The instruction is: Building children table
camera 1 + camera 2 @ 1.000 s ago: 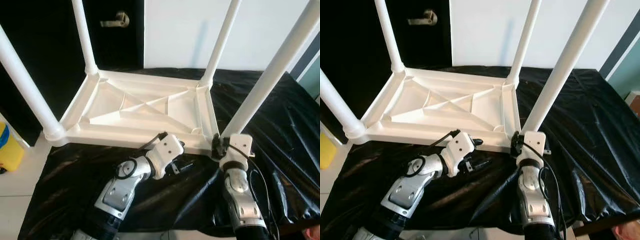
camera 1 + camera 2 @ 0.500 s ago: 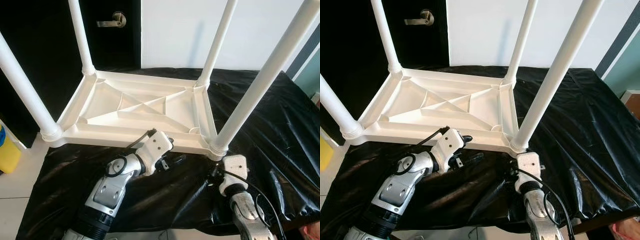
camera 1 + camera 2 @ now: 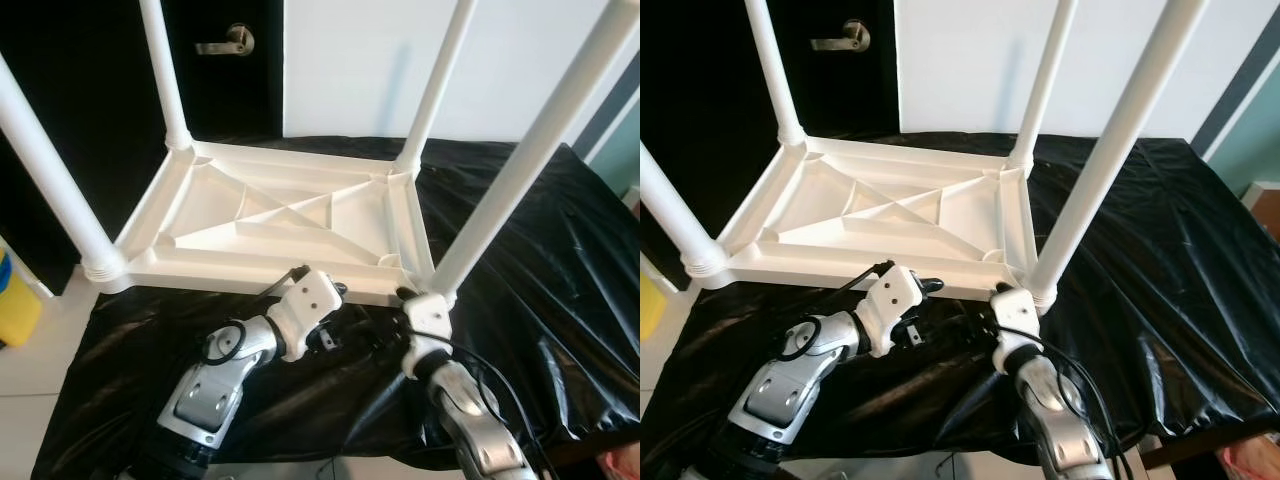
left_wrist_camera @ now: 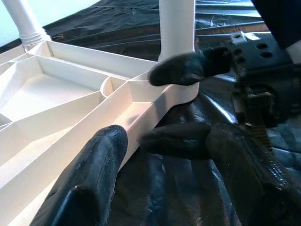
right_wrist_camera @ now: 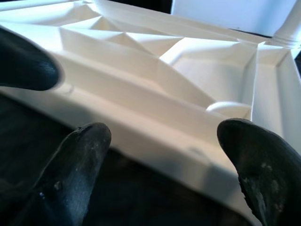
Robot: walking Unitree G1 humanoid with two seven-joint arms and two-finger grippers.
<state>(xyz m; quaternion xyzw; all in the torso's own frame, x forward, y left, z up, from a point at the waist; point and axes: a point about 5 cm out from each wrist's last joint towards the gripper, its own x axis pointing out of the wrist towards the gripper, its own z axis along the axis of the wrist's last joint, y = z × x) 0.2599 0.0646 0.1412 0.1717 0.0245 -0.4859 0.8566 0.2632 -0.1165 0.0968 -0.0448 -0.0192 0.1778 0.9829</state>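
Since a second ago, the right gripper (image 3: 985, 308) has released the near-right leg (image 3: 520, 170) and shifted inward; fingers spread, holding nothing. Left gripper (image 3: 352, 322) spread beside the rim of the inverted white children's table (image 3: 290, 225), on black plastic sheeting (image 3: 560, 270). No legible markings.

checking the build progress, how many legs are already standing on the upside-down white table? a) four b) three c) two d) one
a) four: the upside-down white table lies on the black sheet with a white leg rising from each corner, near left, far left, far right and near right.
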